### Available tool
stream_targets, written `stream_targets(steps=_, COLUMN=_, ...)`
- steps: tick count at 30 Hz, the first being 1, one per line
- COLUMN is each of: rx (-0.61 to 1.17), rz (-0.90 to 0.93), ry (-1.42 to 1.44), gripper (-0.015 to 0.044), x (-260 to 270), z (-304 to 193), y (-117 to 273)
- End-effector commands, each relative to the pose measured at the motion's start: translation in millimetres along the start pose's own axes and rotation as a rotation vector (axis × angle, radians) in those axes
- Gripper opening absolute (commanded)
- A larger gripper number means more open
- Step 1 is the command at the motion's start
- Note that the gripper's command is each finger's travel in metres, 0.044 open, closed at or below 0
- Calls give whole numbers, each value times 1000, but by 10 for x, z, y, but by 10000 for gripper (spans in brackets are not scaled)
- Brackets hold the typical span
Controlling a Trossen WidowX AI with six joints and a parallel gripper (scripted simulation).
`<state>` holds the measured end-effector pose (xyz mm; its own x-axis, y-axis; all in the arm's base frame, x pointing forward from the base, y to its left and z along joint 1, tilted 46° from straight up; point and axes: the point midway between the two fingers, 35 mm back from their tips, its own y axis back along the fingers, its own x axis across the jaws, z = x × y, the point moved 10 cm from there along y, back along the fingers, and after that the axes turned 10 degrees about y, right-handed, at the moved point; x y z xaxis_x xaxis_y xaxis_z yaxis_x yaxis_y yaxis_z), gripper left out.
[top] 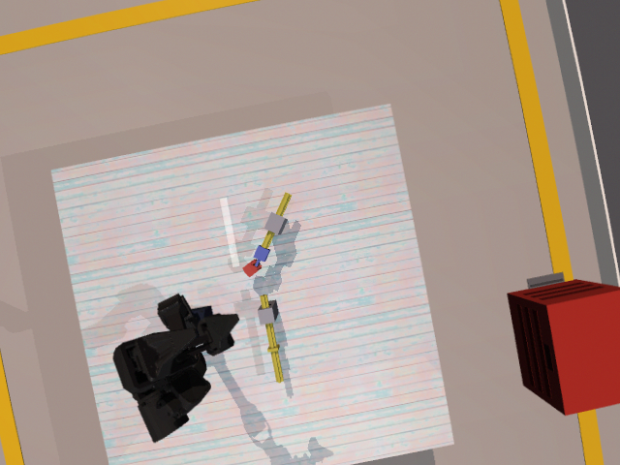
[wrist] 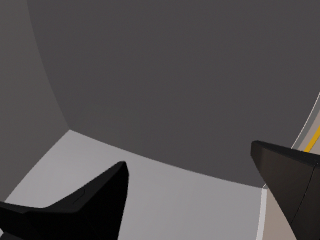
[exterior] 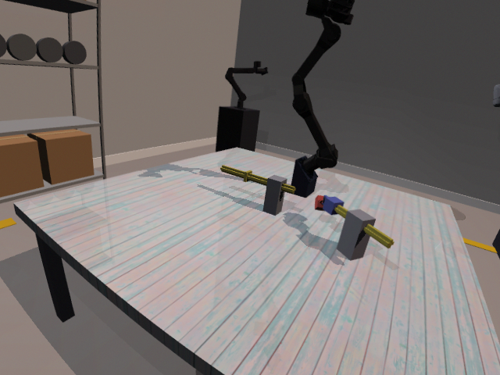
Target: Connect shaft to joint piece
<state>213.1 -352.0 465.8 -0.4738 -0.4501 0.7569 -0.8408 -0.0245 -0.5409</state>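
The first yellow shaft [top: 283,203] [exterior: 378,235] passes through a grey block [top: 275,223] [exterior: 355,233]. On its end sits a blue joint part [top: 261,253] [exterior: 332,204] with a red square piece [top: 252,268] [exterior: 319,202] hinged to it. In the top view the red piece points down-left, not in line with the second shaft; its opening is hard to see. The second yellow shaft [top: 271,335] [exterior: 233,172], with a collar, passes through another grey block [top: 267,315] [exterior: 274,195], its tip apart from the red piece. My gripper [wrist: 191,159] is open and empty, high above the table.
The arm's dark base [exterior: 305,177] stands on the striped table [top: 350,300] [exterior: 242,282] beside the second block. A pale strip [top: 229,232] shows left of the joint in the top view. A red cabinet [top: 580,345] stands off the table's right side.
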Motion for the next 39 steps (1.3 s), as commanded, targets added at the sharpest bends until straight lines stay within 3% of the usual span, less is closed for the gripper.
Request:
stream_targets(steps=1, rx=0, rz=0, ry=0, gripper=426, x=0, z=0, y=0)
stream_targets(steps=20, rx=73, rz=182, ry=338, gripper=440, x=601, z=-830, y=343)
stream_targets(steps=39, rx=123, rz=352, ry=766, gripper=440, x=954, z=-2005, y=865)
